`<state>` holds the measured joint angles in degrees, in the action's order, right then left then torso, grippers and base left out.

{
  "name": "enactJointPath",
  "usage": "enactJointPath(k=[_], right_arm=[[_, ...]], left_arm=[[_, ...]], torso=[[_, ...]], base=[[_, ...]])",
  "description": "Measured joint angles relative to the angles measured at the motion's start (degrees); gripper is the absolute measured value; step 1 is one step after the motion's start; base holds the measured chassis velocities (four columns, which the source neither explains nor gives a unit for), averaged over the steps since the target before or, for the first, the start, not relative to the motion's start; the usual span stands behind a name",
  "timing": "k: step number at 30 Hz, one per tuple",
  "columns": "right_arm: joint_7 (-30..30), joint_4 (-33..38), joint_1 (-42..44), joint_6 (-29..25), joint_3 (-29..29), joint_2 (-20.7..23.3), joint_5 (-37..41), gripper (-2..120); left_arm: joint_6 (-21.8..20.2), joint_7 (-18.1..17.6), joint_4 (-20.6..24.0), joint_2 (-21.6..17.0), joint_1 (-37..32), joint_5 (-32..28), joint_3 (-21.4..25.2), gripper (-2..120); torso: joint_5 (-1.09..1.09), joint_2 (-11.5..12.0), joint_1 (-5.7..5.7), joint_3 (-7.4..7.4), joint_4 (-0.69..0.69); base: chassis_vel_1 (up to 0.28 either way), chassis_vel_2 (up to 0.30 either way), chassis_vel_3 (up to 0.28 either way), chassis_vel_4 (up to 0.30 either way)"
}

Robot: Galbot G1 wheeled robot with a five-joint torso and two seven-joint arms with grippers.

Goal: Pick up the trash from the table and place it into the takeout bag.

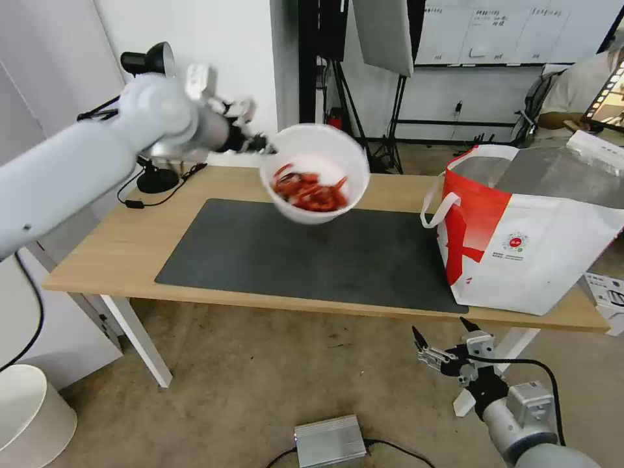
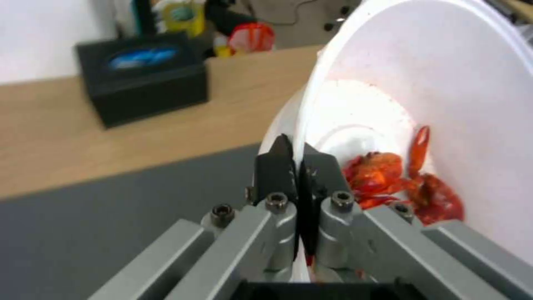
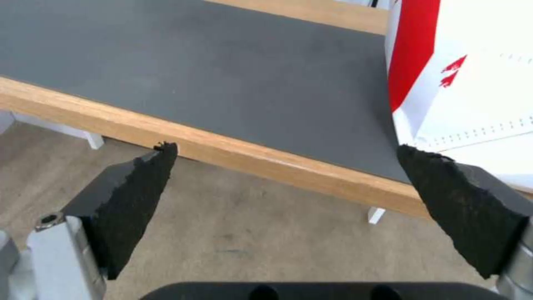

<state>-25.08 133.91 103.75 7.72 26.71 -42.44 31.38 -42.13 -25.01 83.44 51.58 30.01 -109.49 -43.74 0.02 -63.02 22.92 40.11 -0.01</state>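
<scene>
Above the dark grey mat [image 1: 312, 257], your left gripper [image 1: 263, 144] holds the white bowl [image 1: 314, 173] up in the air. Its 2 black fingers [image 2: 276, 166] are pinched tight on the bowl's rim, 1 inside and 1 outside. The bowl tips away from that gripper, and red crayfish shells [image 1: 307, 192] sit in a heap at its low side. A red claw sticks up from the heap in the left wrist view. The bowl's inside is white with faint red smears.

Under the bowl, the mat is bare all the way to the table [image 1: 130, 244] front edge. Past the bowl, to the right of your left gripper, stands the takeout bag [image 1: 526, 240], well apart from it. The bag is white and red with a wide open top and a silver lining. A black box [image 2: 145, 77] sits on the wood beyond the left gripper.

Your right gripper [image 1: 448, 338] hangs low, below the table's front edge and near the bag's corner. Its 2 fingers [image 3: 130, 200] are spread wide and hold nothing.
</scene>
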Motion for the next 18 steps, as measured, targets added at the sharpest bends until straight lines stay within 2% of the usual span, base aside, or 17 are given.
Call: enactJointPath(k=[2,4,7,8,13,18], right_arm=[[0.00,0.00,0.00,0.00,0.00,0.00,0.00,100],[0.00,0.00,0.00,0.00,0.00,0.00,0.00,100],[0.00,0.00,0.00,0.00,0.00,0.00,0.00,100],[0.00,0.00,0.00,0.00,0.00,0.00,0.00,100],[0.00,0.00,0.00,0.00,0.00,0.00,0.00,100],[0.00,0.00,0.00,0.00,0.00,0.00,0.00,100]], left_arm=[[0.00,-0.38,-2.23,3.50,2.05,-1.03,-0.87,0],[0.00,-0.43,-2.61,4.12,2.34,-1.16,-1.00,0],[0.00,-0.60,-6.46,9.14,4.16,-1.74,-1.71,0],[0.00,-0.60,-6.46,9.14,4.16,-1.74,-1.71,0],[0.00,-0.70,-10.96,14.81,5.31,-1.79,-1.77,0],[0.00,-0.72,-13.11,17.35,6.06,-1.79,-1.77,0]], torso=[[0.01,0.00,0.00,0.00,-0.01],[0.02,0.00,0.00,0.00,0.00],[0.00,0.00,0.00,0.00,0.00],[0.00,0.00,0.00,0.00,0.00],[0.00,0.00,0.00,0.00,0.00],[0.00,0.00,0.00,0.00,0.00]], base=[[0.000,0.000,0.000,0.000],[0.000,0.000,0.000,0.000],[0.000,0.000,0.000,0.000],[0.000,0.000,0.000,0.000],[0.000,0.000,0.000,0.000],[0.000,0.000,0.000,0.000]])
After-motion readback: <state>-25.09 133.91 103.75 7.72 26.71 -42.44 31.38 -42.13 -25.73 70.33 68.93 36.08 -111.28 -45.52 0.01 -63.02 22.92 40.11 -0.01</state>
